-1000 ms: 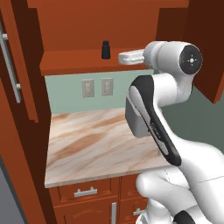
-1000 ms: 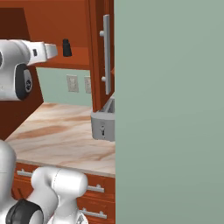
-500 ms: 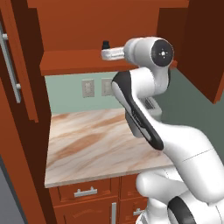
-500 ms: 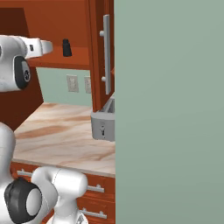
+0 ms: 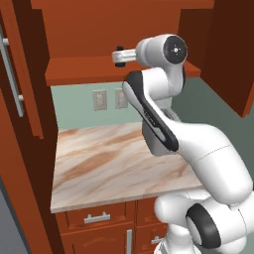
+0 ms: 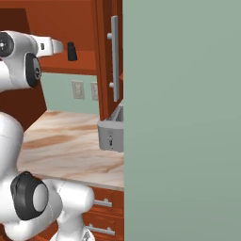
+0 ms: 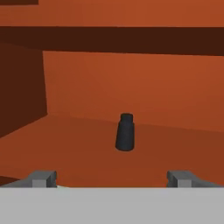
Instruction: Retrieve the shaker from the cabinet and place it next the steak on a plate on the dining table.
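Observation:
The small black shaker point(image 7: 125, 132) stands upright on the shelf of the reddish-brown wall cabinet point(image 5: 79, 69), straight ahead of my gripper point(image 7: 112, 179). The fingertips point(image 7: 43, 178) sit wide apart, so the gripper is open and holds nothing. From the right base view the shaker point(image 6: 71, 51) is a short gap beyond the gripper point(image 6: 59, 46), which is level with it. In the left base view the gripper point(image 5: 117, 55) is in front of the open cabinet, above shelf height. The steak, the plate and the dining table are out of view.
Below the cabinet lies a small marbled counter point(image 5: 109, 158) with a grey toaster point(image 6: 112, 134) on its right side. Open cabinet doors with grey bar handles point(image 5: 15, 74) point(image 6: 114, 52) flank the arm. A green wall fills the right half of the right base view.
The arm has swung left and moved the hand forward towards the cabinet, with a gap to the shaker still left. The shaker has not moved.

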Robot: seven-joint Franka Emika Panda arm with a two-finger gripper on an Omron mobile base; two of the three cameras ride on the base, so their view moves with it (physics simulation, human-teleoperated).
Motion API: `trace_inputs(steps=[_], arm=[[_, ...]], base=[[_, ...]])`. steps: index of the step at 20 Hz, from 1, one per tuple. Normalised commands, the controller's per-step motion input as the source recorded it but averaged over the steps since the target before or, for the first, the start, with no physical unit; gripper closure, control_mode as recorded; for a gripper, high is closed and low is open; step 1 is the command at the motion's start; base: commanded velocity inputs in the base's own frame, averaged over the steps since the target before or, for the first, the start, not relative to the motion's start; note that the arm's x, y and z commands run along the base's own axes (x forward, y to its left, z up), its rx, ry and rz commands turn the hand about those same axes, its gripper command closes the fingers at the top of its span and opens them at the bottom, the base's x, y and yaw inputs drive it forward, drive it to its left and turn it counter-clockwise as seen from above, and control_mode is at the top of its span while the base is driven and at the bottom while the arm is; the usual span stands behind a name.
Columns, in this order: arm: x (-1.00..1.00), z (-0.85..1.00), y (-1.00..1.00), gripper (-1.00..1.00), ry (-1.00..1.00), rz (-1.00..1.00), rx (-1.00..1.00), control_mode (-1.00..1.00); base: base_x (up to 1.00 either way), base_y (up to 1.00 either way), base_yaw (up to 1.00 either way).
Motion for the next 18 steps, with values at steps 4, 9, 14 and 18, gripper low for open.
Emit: trace_inputs(steps=[4, 9, 14, 18], arm=[[0.56, 0.0, 0.0, -1.0, 0.1, 0.0, 0.0, -1.0], [0.55, 0.0, 0.0, -1.0, 0.13, 0.0, 0.01, -1.0], [0.6, 0.01, 0.0, -1.0, 0.11, 0.0, 0.0, -1.0], [0.53, 0.03, 0.0, -1.0, 0.12, 0.0, 0.0, -1.0]], base=[[0.0, 0.0, 0.0], [0.0, 0.0, 0.0], [0.0, 0.0, 0.0], [0.0, 0.0, 0.0]])
